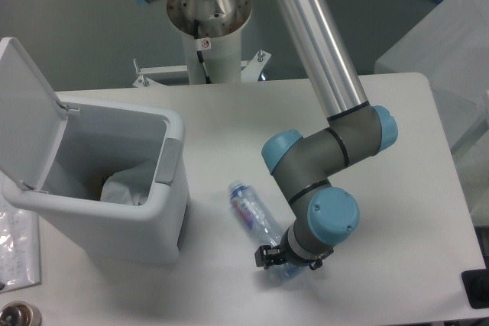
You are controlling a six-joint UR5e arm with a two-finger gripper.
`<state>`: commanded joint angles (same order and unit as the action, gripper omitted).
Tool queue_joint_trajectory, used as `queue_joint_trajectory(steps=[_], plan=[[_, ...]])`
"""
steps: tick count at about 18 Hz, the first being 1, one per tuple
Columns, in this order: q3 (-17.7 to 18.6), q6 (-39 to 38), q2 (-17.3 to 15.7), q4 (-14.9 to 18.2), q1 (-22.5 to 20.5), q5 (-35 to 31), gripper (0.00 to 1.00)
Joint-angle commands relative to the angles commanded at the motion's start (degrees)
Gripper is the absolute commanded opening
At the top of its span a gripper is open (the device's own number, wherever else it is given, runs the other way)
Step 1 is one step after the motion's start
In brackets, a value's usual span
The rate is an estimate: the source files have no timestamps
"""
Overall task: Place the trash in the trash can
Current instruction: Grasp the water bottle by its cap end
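The clear crushed bottle (pixel 254 216) with a blue cap and label lies on the white table, cap toward the trash can. My gripper (pixel 284 263) is down over the bottle's bottom end, mostly hidden under the wrist. One dark fingertip (pixel 264 256) shows left of the bottle and a dark bit shows on the right, set wider than the bottle, so the jaws look open around it. The trash can (pixel 170 188) is a white bin at the left with its lid (pixel 23 104) flipped up. A crumpled white wad (pixel 126 186) lies inside it.
The arm's base column (pixel 208 36) stands at the table's back. The silver upper arm (pixel 317 43) slants over the middle. A clear plastic bag (pixel 15 246) lies at the far left edge. A dark object (pixel 477 288) sits off the right front corner.
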<state>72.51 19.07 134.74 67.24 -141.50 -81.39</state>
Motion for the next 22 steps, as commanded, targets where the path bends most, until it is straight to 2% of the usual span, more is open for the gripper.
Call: queue_joint_trajectory(steps=[10, 16, 20, 22], plan=[[-0.3, 0.2, -0.7, -0.5, 0.1, 0.3, 0.60], [-6.0, 0.0, -2.8, -0.9, 0.0, 5.7, 0.60], [-9.5, 0.1, -5.4, -1.1, -0.7, 12.0, 0.60], [-10.1, -0.4, -6.8, -3.2, -0.8, 14.0, 0.61]])
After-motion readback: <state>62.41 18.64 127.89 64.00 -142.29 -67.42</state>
